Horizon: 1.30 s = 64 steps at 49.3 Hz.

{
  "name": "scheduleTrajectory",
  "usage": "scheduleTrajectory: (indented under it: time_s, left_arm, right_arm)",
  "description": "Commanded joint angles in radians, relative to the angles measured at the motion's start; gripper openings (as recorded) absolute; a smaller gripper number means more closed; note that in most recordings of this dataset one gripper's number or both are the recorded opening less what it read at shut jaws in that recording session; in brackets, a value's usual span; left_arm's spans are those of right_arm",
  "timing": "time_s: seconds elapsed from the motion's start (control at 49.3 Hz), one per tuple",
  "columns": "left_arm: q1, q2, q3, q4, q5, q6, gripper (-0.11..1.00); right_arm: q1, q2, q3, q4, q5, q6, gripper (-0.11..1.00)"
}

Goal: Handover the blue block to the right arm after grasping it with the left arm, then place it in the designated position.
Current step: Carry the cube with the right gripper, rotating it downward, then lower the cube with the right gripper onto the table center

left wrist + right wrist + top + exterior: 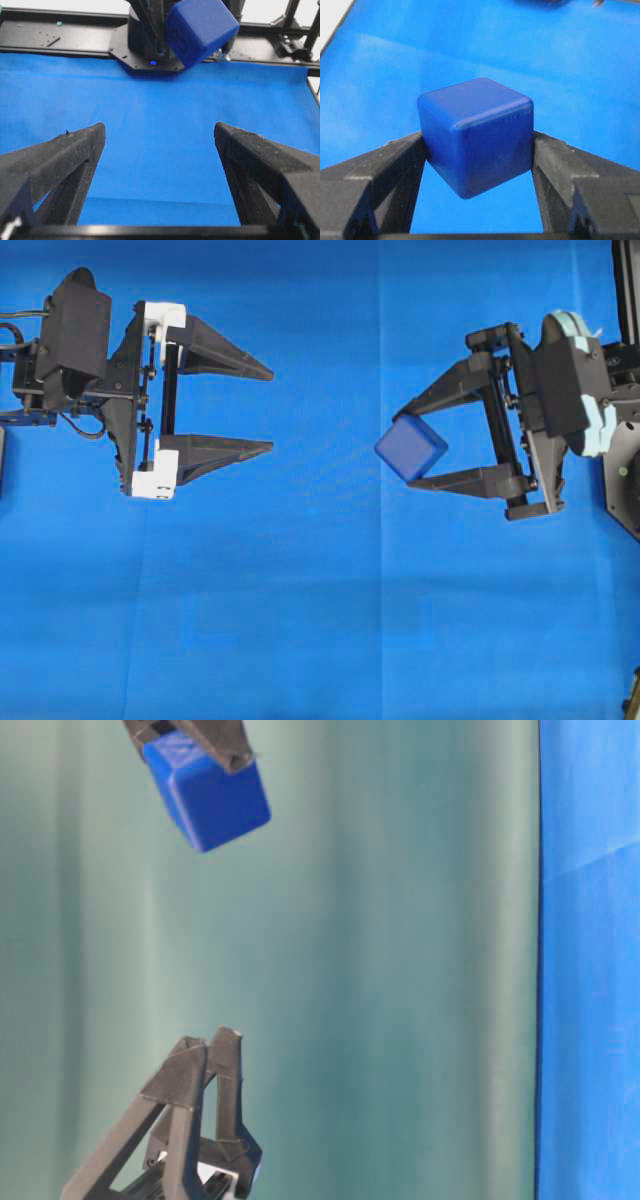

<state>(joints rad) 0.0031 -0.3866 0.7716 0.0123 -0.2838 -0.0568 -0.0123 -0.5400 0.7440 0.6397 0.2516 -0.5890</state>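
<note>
The blue block [411, 447] is a small dark-blue cube, clamped tilted between the fingers of my all-black right gripper [405, 449] and held off the cloth. It also shows in the right wrist view [475, 135], gripped on two opposite edges, and at the top of the left wrist view [200, 29]. My left gripper [272, 410], with white brackets, is open and empty at the left, well apart from the block and pointing toward it. Only cloth lies between its fingers [75, 150]. In the table-level view the block [207, 795] hangs above the left gripper [212, 1040].
Blue cloth [300, 620] covers the table. The right arm's black base plate [150, 55] and a black frame rail [60, 37] stand at the cloth's far edge in the left wrist view. A teal backdrop [400, 970] fills the table-level view.
</note>
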Motion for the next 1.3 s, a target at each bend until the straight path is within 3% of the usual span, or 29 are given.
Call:
scheduleTrajectory:
  time_s: [0.0,1.279]
  left_arm:
    - [-0.002,-0.018,-0.02,0.0,-0.005,0.0,0.93]
    - [-0.002,-0.018,-0.02,0.0,-0.005,0.0,0.93]
  right_arm:
    - [0.002,-0.003,-0.009,0.003,0.023,0.015,0.55]
    - [0.002,-0.003,0.009,0.003,0.041,0.041,0.55]
